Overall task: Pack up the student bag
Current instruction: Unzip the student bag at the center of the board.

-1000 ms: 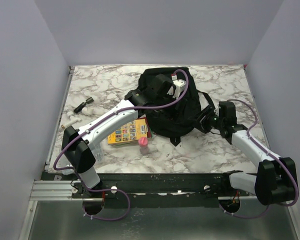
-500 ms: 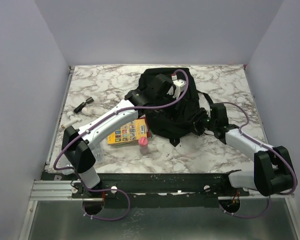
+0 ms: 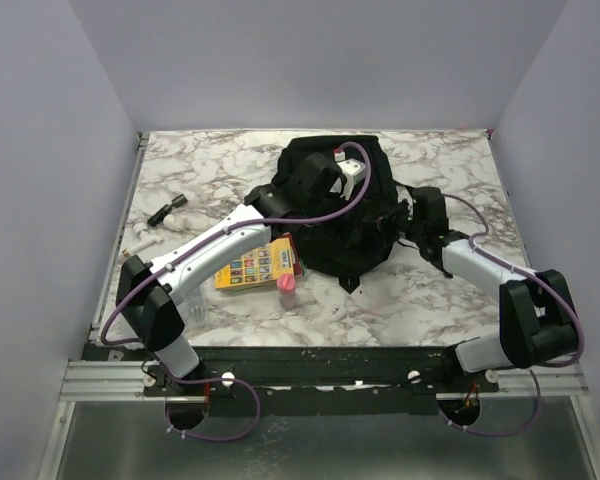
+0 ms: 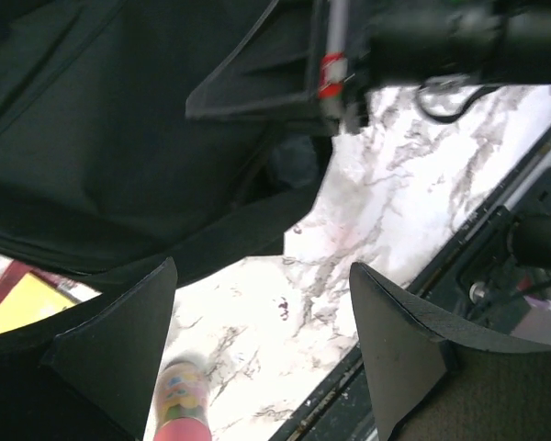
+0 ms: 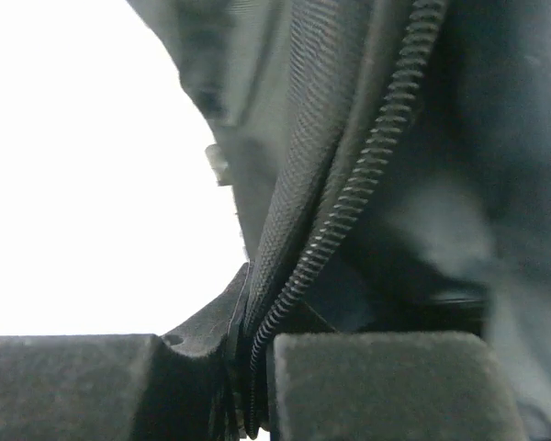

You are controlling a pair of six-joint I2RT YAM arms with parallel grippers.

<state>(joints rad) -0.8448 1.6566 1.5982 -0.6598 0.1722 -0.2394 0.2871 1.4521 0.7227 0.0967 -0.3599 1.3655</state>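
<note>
Marble tabletop (image 3: 205, 160) is carrying the student bag (image 3: 330, 250); right jaws are clamping its thin zip edge (image 5: 367, 175), risking slip-out when pulling, left jaws hanging open.

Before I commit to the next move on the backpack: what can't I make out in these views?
Student bag interior: top view, hidden by the left arm and the bag's own fabric.
Pink-capped bottle: left wrist view, blurred, cut off by the bottom edge.
Small dark item: top view, too small to identify.
</note>
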